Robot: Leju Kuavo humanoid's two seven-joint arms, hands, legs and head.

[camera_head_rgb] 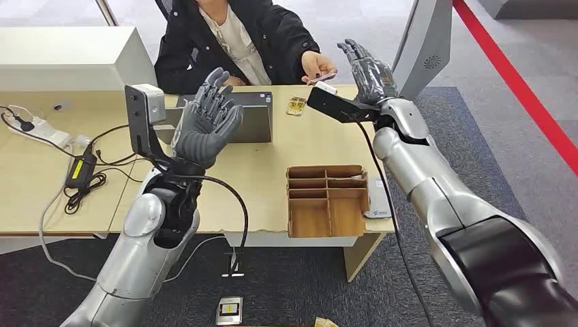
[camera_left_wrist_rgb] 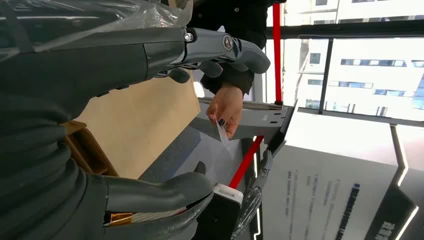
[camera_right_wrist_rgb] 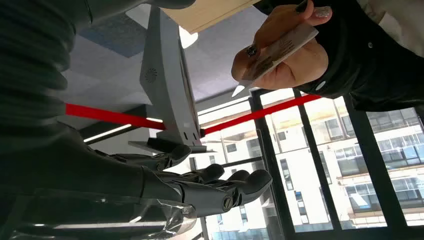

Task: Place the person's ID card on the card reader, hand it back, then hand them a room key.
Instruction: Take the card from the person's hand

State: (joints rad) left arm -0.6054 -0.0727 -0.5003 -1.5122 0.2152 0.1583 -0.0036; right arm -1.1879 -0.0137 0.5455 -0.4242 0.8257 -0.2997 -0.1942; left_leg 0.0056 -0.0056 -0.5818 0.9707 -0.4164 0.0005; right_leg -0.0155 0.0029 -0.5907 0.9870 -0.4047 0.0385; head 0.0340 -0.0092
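Note:
Across the desk, a person in a dark jacket holds an ID card out in one hand. My right hand is raised just right of that card with its fingers stretched out and nothing in them. In the right wrist view the card stays pinched in the person's fingers, apart from my right hand. My left hand is held up over the desk's middle, fingers spread and empty. The left wrist view shows the person's hand and card beyond my left hand.
A wooden compartment tray sits at the desk's front edge, with a flat white device beside it. A small gold item lies near the person. A grey laptop stands behind my left hand. Cables and a power strip lie at the left.

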